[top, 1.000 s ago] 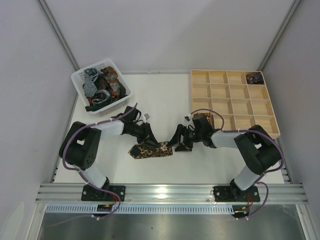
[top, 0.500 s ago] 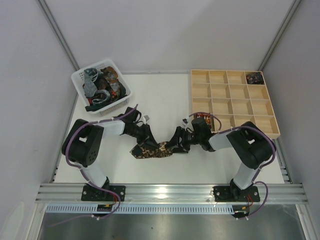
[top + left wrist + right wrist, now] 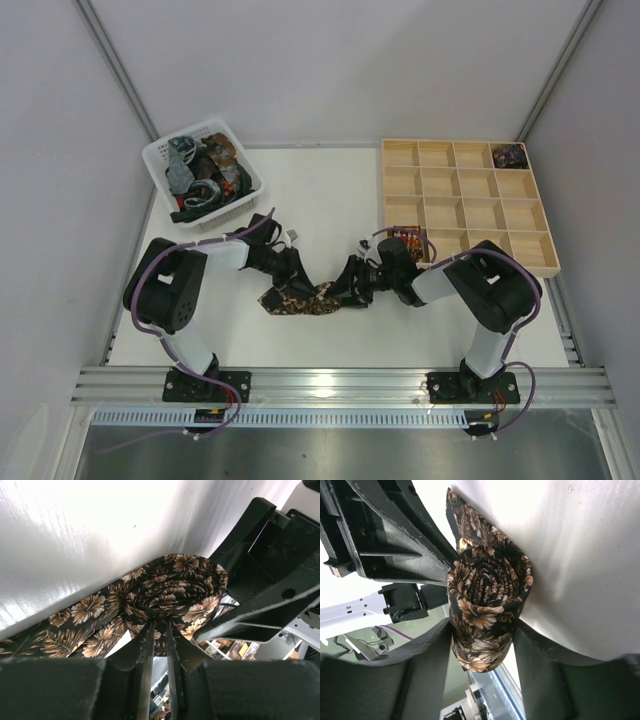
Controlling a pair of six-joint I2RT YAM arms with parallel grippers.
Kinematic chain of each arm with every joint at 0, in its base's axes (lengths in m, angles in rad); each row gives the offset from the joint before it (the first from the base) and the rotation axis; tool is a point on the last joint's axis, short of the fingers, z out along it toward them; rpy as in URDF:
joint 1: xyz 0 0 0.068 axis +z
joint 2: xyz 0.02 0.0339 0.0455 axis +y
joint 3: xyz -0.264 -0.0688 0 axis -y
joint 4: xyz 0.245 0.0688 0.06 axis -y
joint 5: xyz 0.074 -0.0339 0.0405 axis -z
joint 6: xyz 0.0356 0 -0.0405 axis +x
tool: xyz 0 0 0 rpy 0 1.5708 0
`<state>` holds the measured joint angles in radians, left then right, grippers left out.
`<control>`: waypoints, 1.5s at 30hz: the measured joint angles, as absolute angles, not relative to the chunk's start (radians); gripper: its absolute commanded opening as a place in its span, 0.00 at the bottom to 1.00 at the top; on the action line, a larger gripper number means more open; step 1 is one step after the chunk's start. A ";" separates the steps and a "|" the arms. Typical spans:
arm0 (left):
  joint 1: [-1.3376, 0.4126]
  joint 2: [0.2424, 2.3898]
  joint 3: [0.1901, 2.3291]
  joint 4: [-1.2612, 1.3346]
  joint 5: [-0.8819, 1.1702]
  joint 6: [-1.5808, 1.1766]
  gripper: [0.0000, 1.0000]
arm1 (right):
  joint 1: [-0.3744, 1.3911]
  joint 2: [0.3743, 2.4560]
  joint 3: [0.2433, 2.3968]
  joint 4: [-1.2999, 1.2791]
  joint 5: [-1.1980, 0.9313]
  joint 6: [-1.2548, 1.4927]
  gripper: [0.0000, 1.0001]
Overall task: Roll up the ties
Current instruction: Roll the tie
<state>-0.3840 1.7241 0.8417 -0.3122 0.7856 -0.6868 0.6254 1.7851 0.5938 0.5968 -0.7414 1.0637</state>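
the top camera looked down from above and behind my bases, far enough to take in the whole table [image 3: 330, 195]. my two wrist cameras sat close, facing each other, sharing the rolled tie [image 3: 175, 587].

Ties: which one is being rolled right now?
The brown leaf-print tie on the table, half-coiled between the left gripper and right gripper; most other ties lie heaped in the white basket.

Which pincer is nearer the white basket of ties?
Left. The left pincer grips the floral tie just in front of the basket, slightly to its right. The right pincer flanks the same tie's roll farther right, beside the wooden tray.
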 measured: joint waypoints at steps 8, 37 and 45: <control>-0.383 1.724 0.842 -0.313 0.776 -0.679 0.21 | 0.634 1.821 0.594 0.618 -0.738 1.102 0.36; -0.379 1.683 0.842 -0.369 0.630 -0.620 0.18 | 0.642 1.735 1.082 -0.578 -0.425 0.585 0.18; -0.398 1.694 0.792 -0.348 0.628 -0.624 0.17 | 0.642 1.736 1.166 -0.782 -0.323 0.537 0.17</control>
<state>-0.3985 1.6936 0.7921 -0.3481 0.6277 -0.6243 0.6422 1.7363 1.1656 -0.7822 -0.3229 0.5365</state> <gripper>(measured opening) 0.178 0.369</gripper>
